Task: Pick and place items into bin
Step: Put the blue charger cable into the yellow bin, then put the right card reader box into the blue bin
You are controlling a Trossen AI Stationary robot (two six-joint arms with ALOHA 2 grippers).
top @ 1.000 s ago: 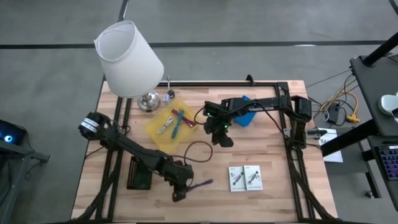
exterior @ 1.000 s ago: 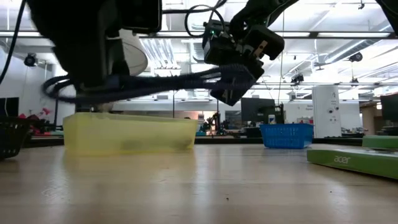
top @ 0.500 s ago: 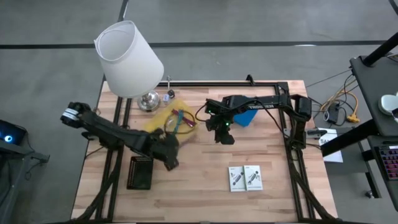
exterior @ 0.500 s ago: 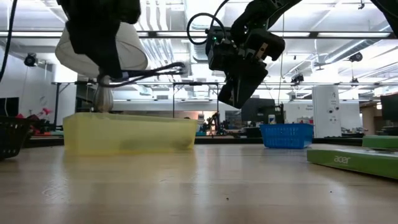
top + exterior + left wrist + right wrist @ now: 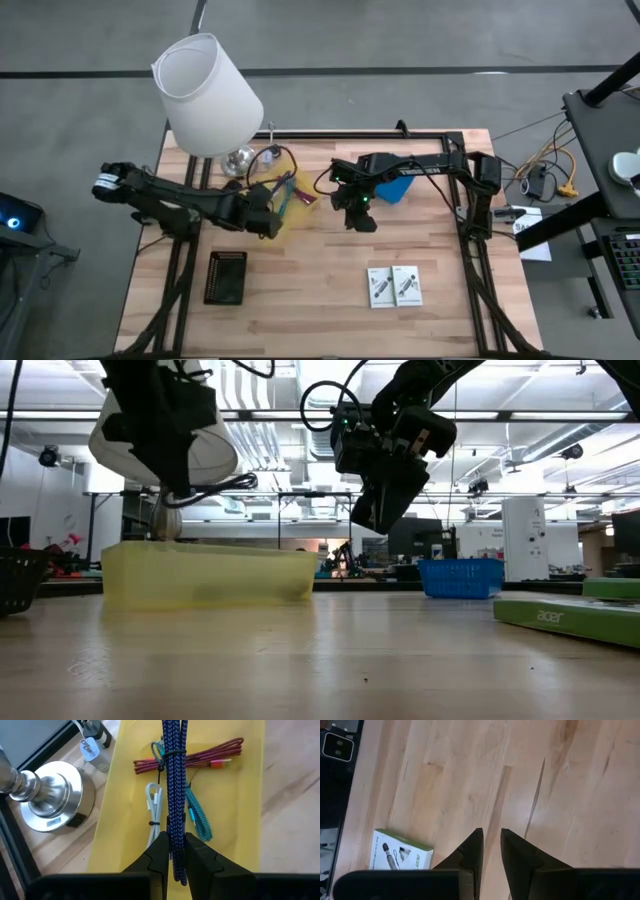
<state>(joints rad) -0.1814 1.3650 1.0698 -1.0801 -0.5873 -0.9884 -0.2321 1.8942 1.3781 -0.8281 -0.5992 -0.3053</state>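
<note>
Left gripper (image 5: 174, 851) clamps a braided blue-purple cable (image 5: 173, 780) above the yellow plastic bin (image 5: 250, 795), which holds red, white and teal cables. Right gripper (image 5: 490, 851), fingers narrowly apart, empty, hangs over the wooden table (image 5: 470, 770).

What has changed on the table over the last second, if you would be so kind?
The left gripper, shut on the blue braided cable, carried it from the table's near edge to above the yellow bin; the cable is not released. The right gripper drew slightly back toward the blue basket and hangs above bare wood. The lamp, two white packets and black basket stayed put.
</note>
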